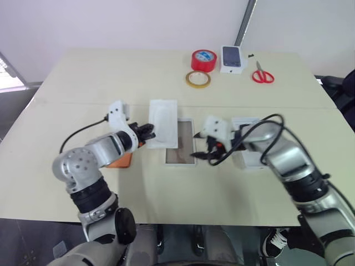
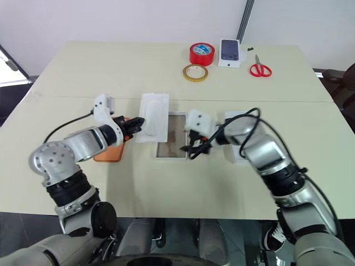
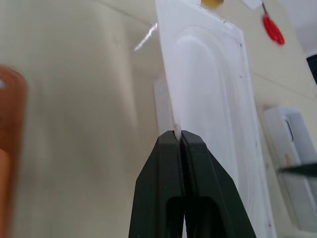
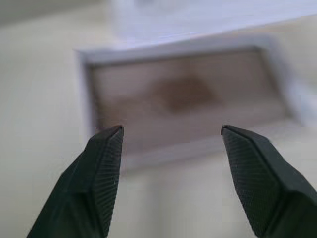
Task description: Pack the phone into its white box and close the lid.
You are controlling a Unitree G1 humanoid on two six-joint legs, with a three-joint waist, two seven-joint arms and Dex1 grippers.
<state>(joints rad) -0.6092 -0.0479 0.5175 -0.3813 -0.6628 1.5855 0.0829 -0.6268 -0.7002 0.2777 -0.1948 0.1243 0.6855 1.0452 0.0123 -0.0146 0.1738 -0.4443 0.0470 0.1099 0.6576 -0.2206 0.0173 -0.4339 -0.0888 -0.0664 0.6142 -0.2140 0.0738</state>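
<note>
The orange phone (image 1: 120, 161) lies flat on the table, partly under my left forearm. My left gripper (image 3: 177, 134) is shut on the edge of a thin white insert (image 1: 163, 122) with an oblong recess, held just left of the white box (image 1: 180, 151) and overlapping its rim. The white box shows its empty brownish inner face (image 4: 181, 94). Just right of the box, my right gripper (image 4: 171, 131) stands open over its near end, with nothing between the fingers. The lid (image 1: 248, 155) lies right of the box, partly hidden under my right arm.
At the table's far side stand a red tape roll (image 1: 203, 60), a thin yellow tape ring (image 1: 198, 79), a small white carton printed with a dark phone (image 1: 233, 59) and red scissors (image 1: 263, 75). A seam (image 1: 83, 104) crosses the table behind the box.
</note>
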